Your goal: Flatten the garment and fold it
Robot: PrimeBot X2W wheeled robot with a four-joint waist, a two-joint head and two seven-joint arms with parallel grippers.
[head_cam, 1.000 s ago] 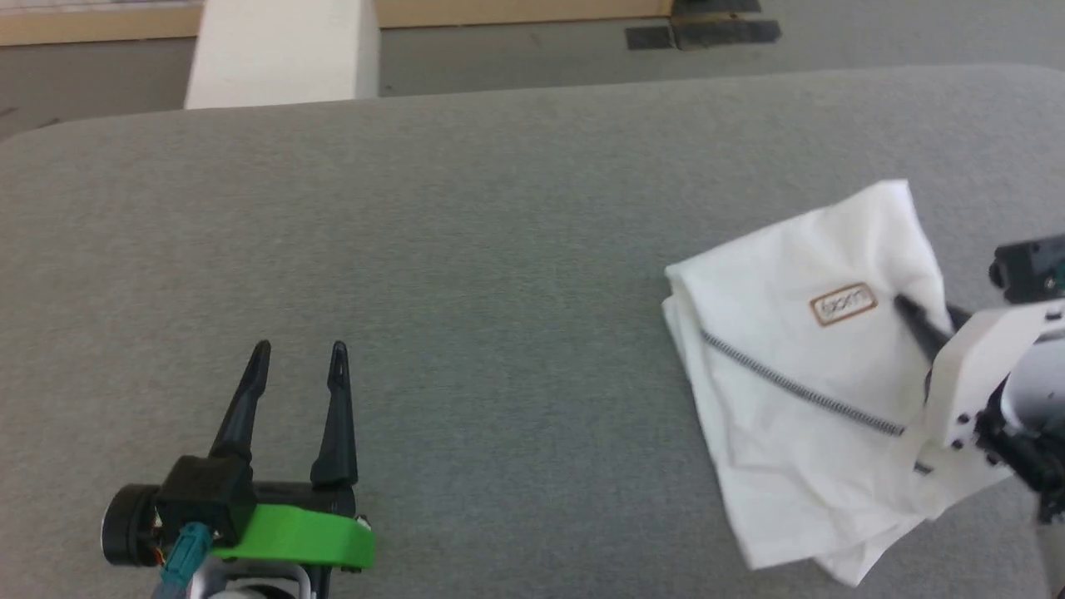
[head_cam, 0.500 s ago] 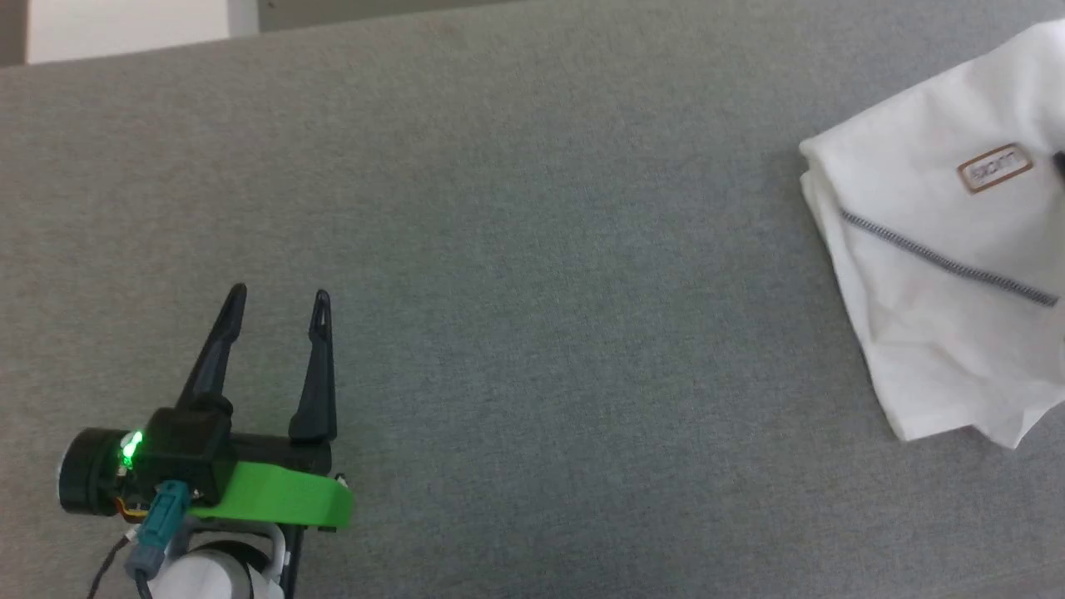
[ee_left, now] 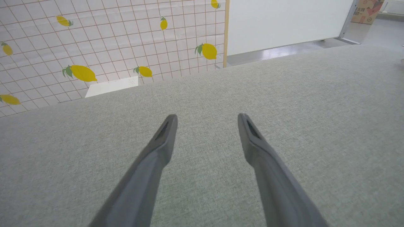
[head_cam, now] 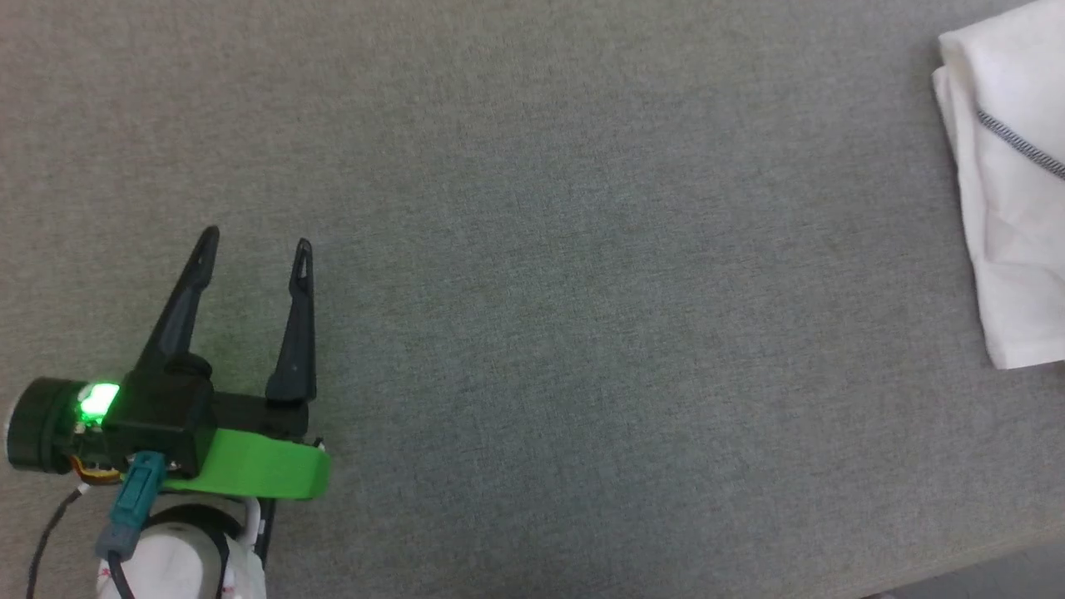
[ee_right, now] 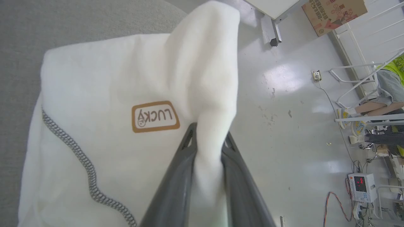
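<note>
Mostly done, judging by folded shirt (head_cam: 1015, 249) at right edge of table (head_cam: 532, 291); pinched by right gripper (ee_right: 208, 136); left gripper (head_cam: 255, 243) splayed, empty.

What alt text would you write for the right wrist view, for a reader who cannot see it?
The right gripper has its jaws shut on a raised fold of the white garment, which bears a brown label and dark zigzag stitching.

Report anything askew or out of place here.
The garment is not flat: it lies bunched in uneven layers, its seam stitching running crooked, with one fold pinched up in the right gripper. Nothing looks spilled or damaged.
</note>
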